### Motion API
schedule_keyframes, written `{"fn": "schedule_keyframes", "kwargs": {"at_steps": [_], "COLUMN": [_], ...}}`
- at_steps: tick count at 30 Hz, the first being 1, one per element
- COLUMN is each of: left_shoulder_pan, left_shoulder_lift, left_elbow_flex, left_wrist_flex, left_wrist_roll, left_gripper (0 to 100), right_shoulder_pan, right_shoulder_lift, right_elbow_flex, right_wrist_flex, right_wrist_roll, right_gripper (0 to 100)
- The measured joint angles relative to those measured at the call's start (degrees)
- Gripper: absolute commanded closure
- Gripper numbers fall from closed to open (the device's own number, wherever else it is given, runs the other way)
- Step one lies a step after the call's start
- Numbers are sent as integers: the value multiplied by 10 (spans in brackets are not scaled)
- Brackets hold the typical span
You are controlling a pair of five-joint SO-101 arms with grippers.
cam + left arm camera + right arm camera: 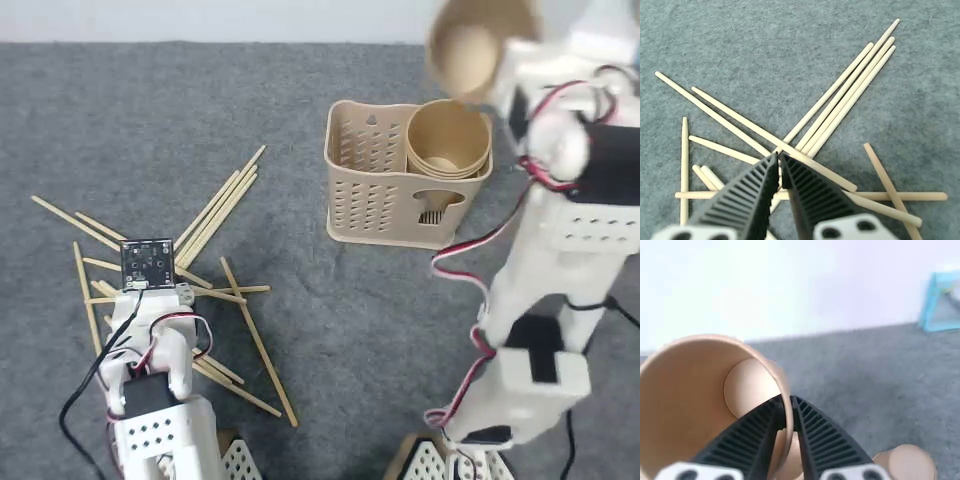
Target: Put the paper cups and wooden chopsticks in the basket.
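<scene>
Fig.: Basket [372, 205], centre-right; its right compartment holds stacked paper cups [447, 140]. R gripper [788, 401] is clamped on the rim of another paper cup [685, 405], held aloft at far right, beyond the basket (cup tipped on its side). Chopsticks [840, 107] lie scattered on the left of the table [350, 330]. L gripper [779, 159] has jaws nearly together over their crossing; grip on any stick unclear.

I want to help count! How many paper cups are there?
At least 4. One paper cup is pinched in the right gripper, raised near the basket. Others sit nested in the basket, and at least one more stands outside it; more may hide inside that stack.
</scene>
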Motion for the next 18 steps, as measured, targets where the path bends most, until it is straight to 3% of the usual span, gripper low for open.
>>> {"fn": "schedule_keyframes", "kwargs": {"at_steps": [9,18], "left_shoulder_pan": [0,0], "left_shoulder_lift": [0,0], "left_elbow_flex": [0,0], "left_wrist_flex": [0,0], "left_wrist_roll": [0,0], "left_gripper": [984,984], "right_shoulder_pan": [-11,30], "right_shoulder_lift": [-109,-114], "right_elbow_flex": [231,247], "right_wrist_flex": [0,0], "right_wrist_roll": [27,67], "right_gripper": [992,992]}}
